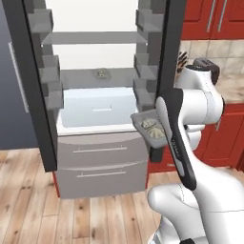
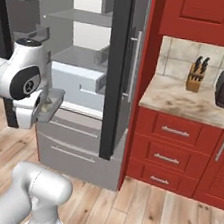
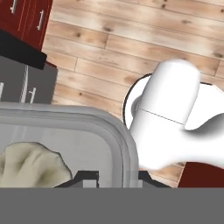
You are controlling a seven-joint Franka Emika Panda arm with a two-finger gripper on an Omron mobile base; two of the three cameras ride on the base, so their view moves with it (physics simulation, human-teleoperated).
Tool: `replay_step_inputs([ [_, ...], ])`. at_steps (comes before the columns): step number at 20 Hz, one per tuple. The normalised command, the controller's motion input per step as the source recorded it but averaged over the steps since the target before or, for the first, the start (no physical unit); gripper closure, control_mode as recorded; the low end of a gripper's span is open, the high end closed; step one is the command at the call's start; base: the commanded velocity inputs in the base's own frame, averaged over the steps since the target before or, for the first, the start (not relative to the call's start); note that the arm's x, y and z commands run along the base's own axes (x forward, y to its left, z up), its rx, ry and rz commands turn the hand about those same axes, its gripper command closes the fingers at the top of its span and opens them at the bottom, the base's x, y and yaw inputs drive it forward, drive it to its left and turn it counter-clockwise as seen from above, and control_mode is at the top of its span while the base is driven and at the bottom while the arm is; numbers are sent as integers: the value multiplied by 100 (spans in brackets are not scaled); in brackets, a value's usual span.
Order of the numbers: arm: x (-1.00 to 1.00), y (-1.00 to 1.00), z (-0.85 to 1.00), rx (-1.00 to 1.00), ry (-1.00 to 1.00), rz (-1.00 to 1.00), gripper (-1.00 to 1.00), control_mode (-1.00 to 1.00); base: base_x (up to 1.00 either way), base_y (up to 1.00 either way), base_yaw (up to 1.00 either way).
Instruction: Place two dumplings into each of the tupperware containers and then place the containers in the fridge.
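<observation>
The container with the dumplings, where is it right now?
The container is held in the air in front of the open fridge, right of its pale drawer; the fingers pinch its rim.

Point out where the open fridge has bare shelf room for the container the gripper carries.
The gripper holds a container with dumplings. In the fridge, the upper shelf is bare. The middle shelf holds another container at centre, with free patches on both sides. Door bins narrow the way in.

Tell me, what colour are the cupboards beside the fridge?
Deep red cupboards with silver handles, clearest in the right base view.
</observation>
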Motion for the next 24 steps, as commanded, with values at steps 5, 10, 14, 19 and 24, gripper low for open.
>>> replay_step_inputs([
  [5, 0, 0, 0, 0, 0, 0, 100, 100, 85, 0, 31],
  [10, 0, 0, 0, 0, 0, 0, 100, 100, 82, 5, 8],
  [14, 0, 0, 0, 0, 0, 0, 100, 100, 49, 64, -29],
  [19, 0, 0, 0, 0, 0, 0, 100, 100, 20, 73, -37],
  [24, 0, 0, 0, 0, 0, 0, 100, 100, 0, 5, -34],
])
